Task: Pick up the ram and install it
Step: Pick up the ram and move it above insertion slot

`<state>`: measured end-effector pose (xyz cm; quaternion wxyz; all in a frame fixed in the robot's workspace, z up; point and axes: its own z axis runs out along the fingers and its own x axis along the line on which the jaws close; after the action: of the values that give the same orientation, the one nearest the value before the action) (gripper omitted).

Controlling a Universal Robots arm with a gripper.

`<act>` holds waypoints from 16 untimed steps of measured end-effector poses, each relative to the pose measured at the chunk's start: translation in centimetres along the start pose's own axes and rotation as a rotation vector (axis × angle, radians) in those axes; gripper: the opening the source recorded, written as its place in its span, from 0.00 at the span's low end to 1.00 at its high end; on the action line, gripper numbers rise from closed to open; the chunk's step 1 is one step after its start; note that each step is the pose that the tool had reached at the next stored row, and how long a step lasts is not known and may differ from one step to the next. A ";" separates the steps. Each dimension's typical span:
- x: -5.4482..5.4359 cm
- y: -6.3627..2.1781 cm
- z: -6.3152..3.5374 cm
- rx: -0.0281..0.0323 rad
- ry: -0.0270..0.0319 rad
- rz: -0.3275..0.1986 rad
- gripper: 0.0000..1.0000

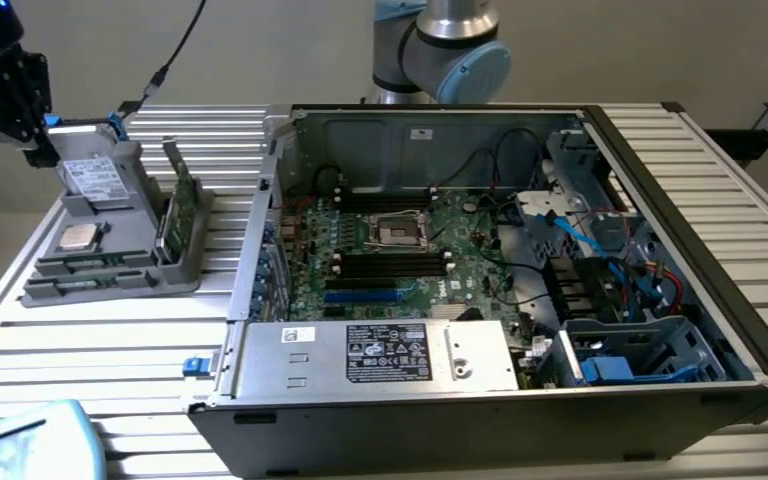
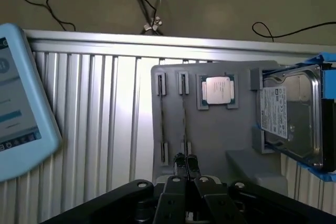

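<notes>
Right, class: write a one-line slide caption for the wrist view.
Shut end effector near a grey tray holding ram, processor and drive.

This looks like a robotics lab. A robot arm [image 1: 444,50] stands behind a ribbed aluminium table [image 1: 104,350] carrying an opened computer case [image 1: 398,135], a grey parts fixture [image 1: 111,285] and a light-blue control tablet [image 2: 21,108].

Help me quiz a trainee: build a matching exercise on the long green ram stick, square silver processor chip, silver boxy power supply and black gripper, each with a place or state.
A. long green ram stick
B. square silver processor chip
C. silver boxy power supply
D. black gripper

1. shut
2. lying flat on the grey tray
3. inside the open black computer case
4. standing on edge in a tray slot

Pairs: A-4, B-2, C-3, D-1
</notes>
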<state>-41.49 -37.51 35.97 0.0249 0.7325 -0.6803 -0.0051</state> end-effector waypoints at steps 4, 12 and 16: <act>0.0 -0.02 0.01 -0.0066 0.0012 -0.050 0.11; 0.0 -0.05 0.21 -0.0126 0.0004 -0.050 0.31; 0.0 -0.07 0.92 -0.0127 0.0005 -0.051 0.37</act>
<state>-41.45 -37.52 35.05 0.0296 0.7493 -0.6614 -0.0099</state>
